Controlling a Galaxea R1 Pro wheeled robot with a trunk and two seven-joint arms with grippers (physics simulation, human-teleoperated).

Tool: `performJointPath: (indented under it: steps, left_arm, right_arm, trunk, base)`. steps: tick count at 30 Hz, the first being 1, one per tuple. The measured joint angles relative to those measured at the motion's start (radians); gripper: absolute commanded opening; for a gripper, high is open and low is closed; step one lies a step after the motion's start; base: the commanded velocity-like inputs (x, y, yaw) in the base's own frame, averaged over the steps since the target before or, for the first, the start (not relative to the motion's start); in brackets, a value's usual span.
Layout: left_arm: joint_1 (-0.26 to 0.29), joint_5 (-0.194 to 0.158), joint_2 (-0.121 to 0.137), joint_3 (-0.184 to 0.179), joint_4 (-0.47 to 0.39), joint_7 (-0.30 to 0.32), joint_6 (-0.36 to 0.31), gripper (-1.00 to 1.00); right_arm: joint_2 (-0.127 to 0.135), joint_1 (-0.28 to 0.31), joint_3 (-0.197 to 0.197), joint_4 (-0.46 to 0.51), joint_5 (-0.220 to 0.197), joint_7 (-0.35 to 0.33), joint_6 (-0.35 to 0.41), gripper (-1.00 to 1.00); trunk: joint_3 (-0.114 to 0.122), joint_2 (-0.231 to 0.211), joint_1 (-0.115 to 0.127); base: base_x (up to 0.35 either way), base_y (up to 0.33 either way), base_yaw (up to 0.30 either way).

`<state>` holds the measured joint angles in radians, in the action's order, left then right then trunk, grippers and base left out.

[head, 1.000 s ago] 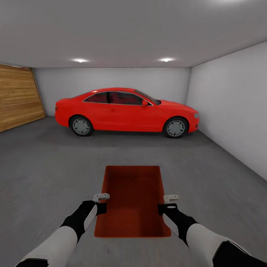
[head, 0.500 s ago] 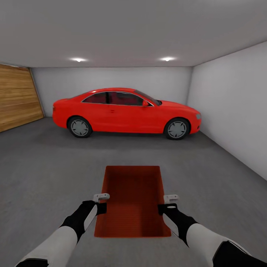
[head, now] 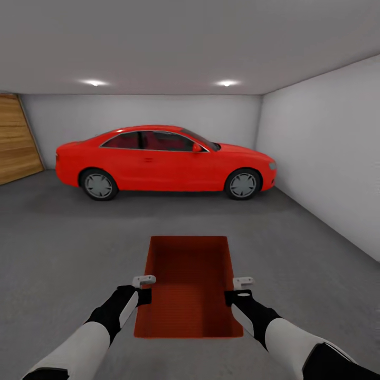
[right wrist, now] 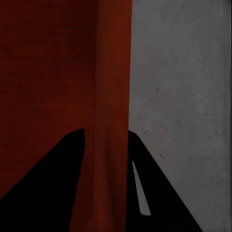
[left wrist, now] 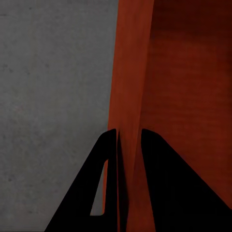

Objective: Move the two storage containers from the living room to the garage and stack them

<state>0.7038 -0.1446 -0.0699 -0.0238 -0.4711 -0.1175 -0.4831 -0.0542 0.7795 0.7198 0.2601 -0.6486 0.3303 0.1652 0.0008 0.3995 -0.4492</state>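
Container (head: 188, 285), one counted, orange-red and open-topped, was held clear of the dark grey floor (head: 63, 248) in the garage, well short of the red car (head: 158, 161) parked side-on along the back wall. No second container was seen. The left gripper (head: 144, 288) was clamped on the container's left long wall, and the left wrist view showed its two dark fingers (left wrist: 159, 188) astride that thin wall. The right gripper (head: 241, 290) was clamped likewise on the right long wall, its fingers (right wrist: 53, 179) set either side of the wall. Both grips sat at about the mid-length of the container, opposite each other.

Handling, as a judgement: the walls were thin and looked stiff, and the bin was empty, so it was probably light. A pinch on a thin rim gives little purchase, so the bin could pivot or slip if the arms moved unevenly. The two opposed mid-wall holds were the sound place to take it.

Count: one container, two grippers, one car, one wooden plank door (head: 16, 140) left of the car, two ceiling lights (head: 94, 83).
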Motion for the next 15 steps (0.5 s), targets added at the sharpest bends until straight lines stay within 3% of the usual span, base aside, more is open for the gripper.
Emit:
performJointPath:
  steps: [15]
  left_arm:
    - [0.000, 0.000, 0.000, 0.000, 0.000, 0.000, 0.000, -1.00]
  right_arm:
    - [0.000, 0.000, 0.000, 0.000, 0.000, 0.000, 0.000, -1.00]
  trunk:
    - [0.000, 0.000, 0.000]
  base:
    - [0.321, 0.000, -0.250]
